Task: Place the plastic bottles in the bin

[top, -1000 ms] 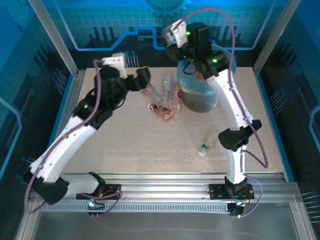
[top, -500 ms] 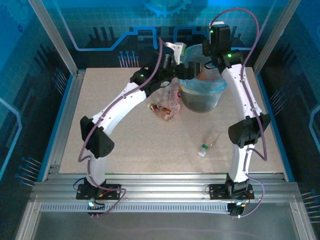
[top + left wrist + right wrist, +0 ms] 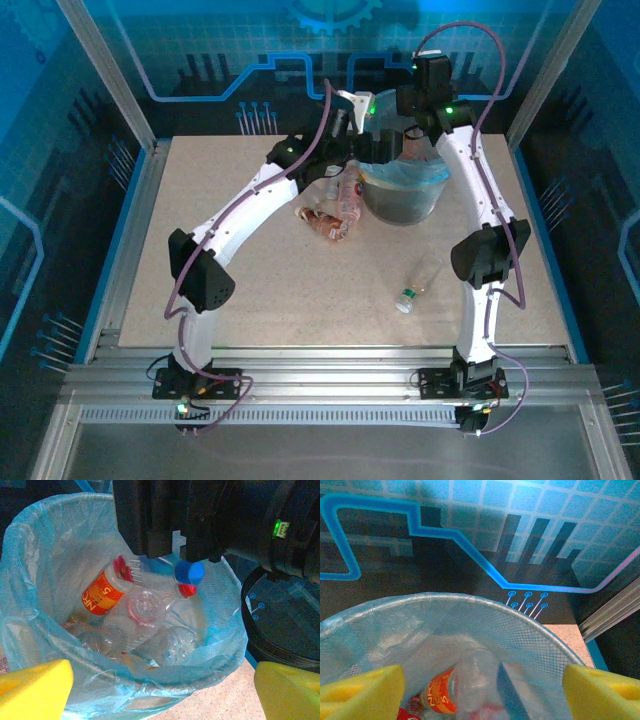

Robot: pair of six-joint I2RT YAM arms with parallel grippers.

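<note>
- You had the left arm (image 3: 250, 195) bowed across to the left rim of the bin (image 3: 398, 208). Its yellow foam left fingers (image 3: 32, 687) were spread wide over the opening, gripping nothing.
- Your right arm (image 3: 480, 190) stood tall, bent over the bin's far side. The right fingers (image 3: 360, 690) were also wide apart, with a clear bottle (image 3: 475, 672) loose below them inside the bin.
- The round grey bin wore a crinkly translucent blue bag (image 3: 30, 595) and held crushed plastic bottles (image 3: 150, 630), among them an orange-labelled bottle (image 3: 102, 592).
- Other bottles (image 3: 335, 205) lay on the speckled surface (image 3: 230, 270) just left of the bin. A green-capped bottle (image 3: 415, 285) lay nearer the arm bases.
</note>
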